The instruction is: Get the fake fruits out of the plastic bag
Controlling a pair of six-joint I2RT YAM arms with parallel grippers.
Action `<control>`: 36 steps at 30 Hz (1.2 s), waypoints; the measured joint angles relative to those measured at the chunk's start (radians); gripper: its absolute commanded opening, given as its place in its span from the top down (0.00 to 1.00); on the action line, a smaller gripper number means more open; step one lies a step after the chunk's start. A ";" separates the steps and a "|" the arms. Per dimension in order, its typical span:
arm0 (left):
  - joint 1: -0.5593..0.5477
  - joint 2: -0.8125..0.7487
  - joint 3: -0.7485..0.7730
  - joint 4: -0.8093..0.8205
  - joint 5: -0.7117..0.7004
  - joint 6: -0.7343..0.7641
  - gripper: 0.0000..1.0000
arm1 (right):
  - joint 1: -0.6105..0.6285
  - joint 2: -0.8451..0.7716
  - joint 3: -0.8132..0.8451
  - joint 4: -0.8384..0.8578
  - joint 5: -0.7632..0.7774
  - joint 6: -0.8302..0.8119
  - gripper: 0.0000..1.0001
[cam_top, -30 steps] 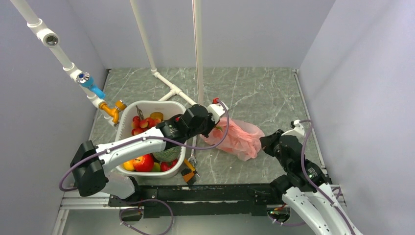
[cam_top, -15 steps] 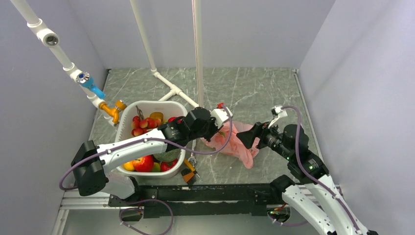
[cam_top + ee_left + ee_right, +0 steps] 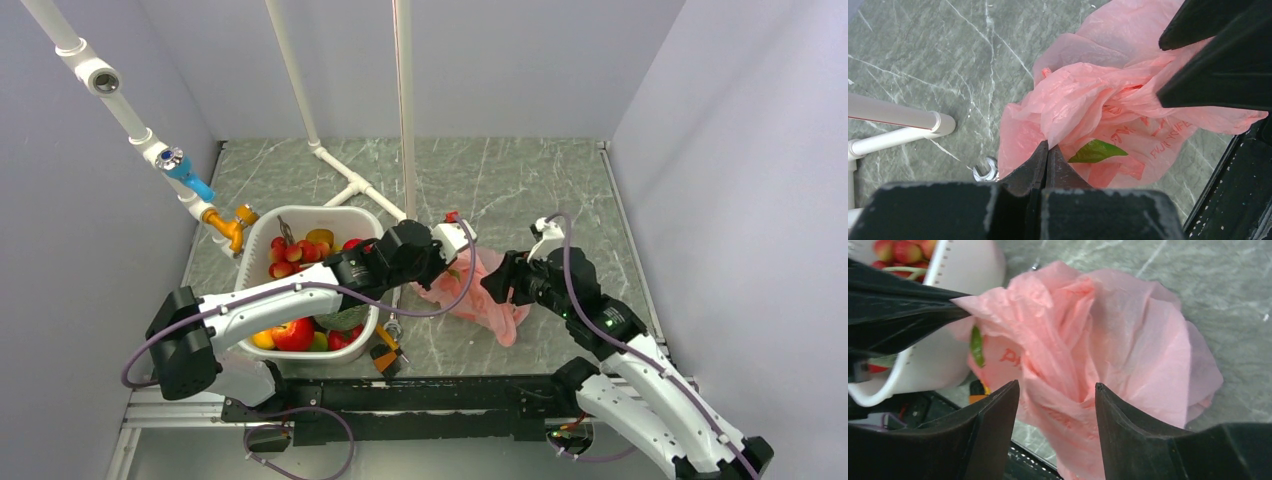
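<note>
The pink plastic bag (image 3: pixel 475 305) hangs crumpled over the grey table (image 3: pixel 520 190), just right of the white basket (image 3: pixel 312 209). It looks thin, light and slippery, so a fold near the mouth is the better place to hold. The left gripper (image 3: pixel 1047 150) is clamped on such a fold. The right gripper (image 3: pixel 1057 390) stands apart around bunched film. The fake fruits are hidden inside, and only a green leaf (image 3: pixel 1096 151) shows through.
</note>
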 measured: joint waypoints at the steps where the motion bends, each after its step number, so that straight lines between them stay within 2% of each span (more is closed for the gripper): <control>1: -0.001 0.001 0.000 0.000 -0.002 0.000 1.00 | 0.009 0.014 0.000 -0.008 0.029 0.002 0.40; 3: -0.002 0.004 0.000 0.000 -0.003 0.000 1.00 | 0.025 0.039 -0.001 -0.021 0.067 0.010 0.43; 10: -0.005 0.014 0.001 -0.001 -0.018 0.000 1.00 | 0.074 0.085 -0.002 -0.035 0.153 0.050 0.65; 13: -0.006 0.014 0.001 0.001 -0.042 0.000 1.00 | 0.076 0.051 -0.002 -0.049 0.217 0.082 0.83; 16: -0.010 0.010 0.000 0.012 -0.076 -0.001 1.00 | 0.077 -0.033 -0.002 -0.064 0.282 0.124 0.93; 17: -0.010 0.007 0.000 0.016 -0.087 -0.001 1.00 | 0.077 -0.061 -0.002 -0.070 0.305 0.138 1.00; 23: -0.015 -0.027 -0.017 0.031 -0.132 -0.001 1.00 | 0.077 -0.214 -0.010 -0.132 0.442 0.227 1.00; 27: -0.016 -0.036 -0.018 0.039 -0.116 0.000 0.99 | 0.077 -0.264 -0.037 -0.131 0.429 0.216 1.00; 30: -0.016 -0.037 -0.018 0.038 -0.070 0.010 0.72 | 0.077 -0.235 -0.038 -0.119 0.386 0.180 1.00; 31: -0.016 -0.037 -0.018 0.038 -0.055 0.019 0.57 | 0.077 -0.216 -0.037 -0.114 0.370 0.167 1.00; 33: -0.016 -0.037 -0.018 0.037 -0.019 0.021 0.34 | 0.077 -0.175 -0.037 -0.104 0.336 0.141 1.00; 34: -0.016 -0.036 -0.017 0.034 -0.004 0.026 0.16 | 0.077 -0.150 -0.037 -0.098 0.313 0.125 1.00; 35: -0.016 -0.035 -0.015 0.029 0.009 0.030 0.04 | 0.077 -0.127 -0.035 -0.094 0.289 0.109 1.00; 36: -0.016 -0.034 -0.012 0.023 0.021 0.031 0.01 | 0.077 -0.105 -0.031 -0.089 0.268 0.094 1.00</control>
